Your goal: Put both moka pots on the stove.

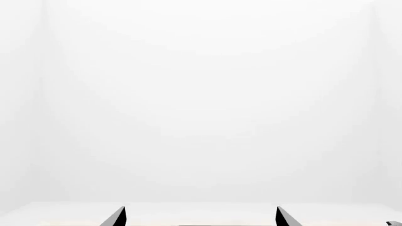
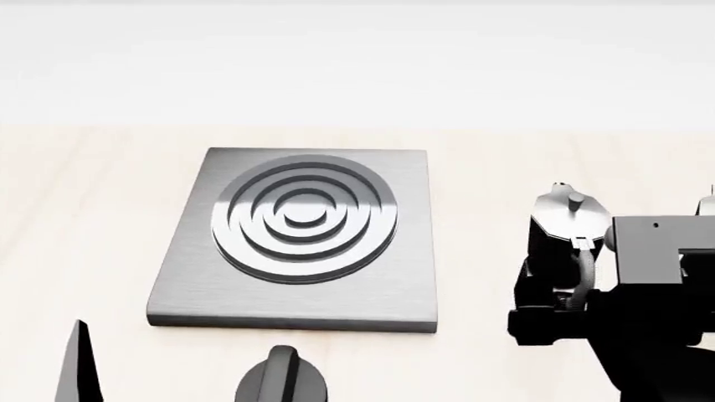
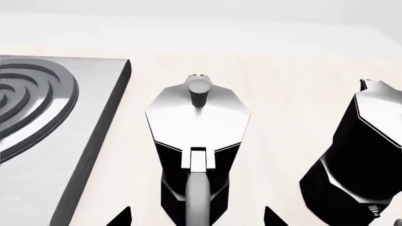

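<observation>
The stove (image 2: pixel 190 285) is a flat grey plate with a ring burner, lying mid-table; it also shows in the right wrist view (image 3: pixel 94 136). One moka pot (image 2: pixel 564 222) stands upright to its right, handle toward me. My right gripper (image 3: pixel 197 219) is open, with its fingertips (image 3: pixel 122 217) on either side of this pot's (image 3: pixel 197 117) handle, not touching it. The second moka pot (image 3: pixel 364 155) stands further right, barely showing at the head view's edge (image 2: pixel 708 205). My left gripper (image 1: pixel 199 217) is open and empty, low at the front left.
A low black round knob (image 2: pixel 280 378) sits on the light wooden table (image 2: pixel 503 151) in front of the stove. My right arm (image 2: pixel 654 276) hides the space between the two pots. A white wall stands behind the table.
</observation>
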{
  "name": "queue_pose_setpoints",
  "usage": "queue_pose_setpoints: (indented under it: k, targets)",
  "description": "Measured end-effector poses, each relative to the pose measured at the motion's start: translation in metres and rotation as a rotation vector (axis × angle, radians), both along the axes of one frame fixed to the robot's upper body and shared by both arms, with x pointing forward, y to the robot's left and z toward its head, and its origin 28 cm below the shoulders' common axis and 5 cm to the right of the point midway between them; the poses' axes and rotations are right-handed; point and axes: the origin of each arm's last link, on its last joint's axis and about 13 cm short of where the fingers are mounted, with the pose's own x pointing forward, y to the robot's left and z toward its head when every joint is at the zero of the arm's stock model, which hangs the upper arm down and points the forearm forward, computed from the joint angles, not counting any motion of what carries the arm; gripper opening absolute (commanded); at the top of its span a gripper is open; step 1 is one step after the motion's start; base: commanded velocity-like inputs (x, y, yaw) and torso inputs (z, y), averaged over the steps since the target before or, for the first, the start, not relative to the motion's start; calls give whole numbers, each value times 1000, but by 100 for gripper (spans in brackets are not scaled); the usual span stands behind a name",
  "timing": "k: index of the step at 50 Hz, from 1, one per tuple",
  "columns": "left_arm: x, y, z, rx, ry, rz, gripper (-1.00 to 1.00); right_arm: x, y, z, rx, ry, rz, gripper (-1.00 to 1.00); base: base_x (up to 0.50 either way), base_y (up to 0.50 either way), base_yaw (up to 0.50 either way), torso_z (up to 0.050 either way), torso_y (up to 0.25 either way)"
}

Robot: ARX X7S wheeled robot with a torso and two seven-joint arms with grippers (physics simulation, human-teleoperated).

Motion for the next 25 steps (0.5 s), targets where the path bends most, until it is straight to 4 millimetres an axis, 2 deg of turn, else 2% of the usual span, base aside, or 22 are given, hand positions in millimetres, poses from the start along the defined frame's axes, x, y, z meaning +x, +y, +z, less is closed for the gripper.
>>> queue_pose_setpoints:
  k: [25]
  targets:
    - [0,0,1,1,1,1,100,6,1,-13,2,15,-8,100,0,0,0,0,0]
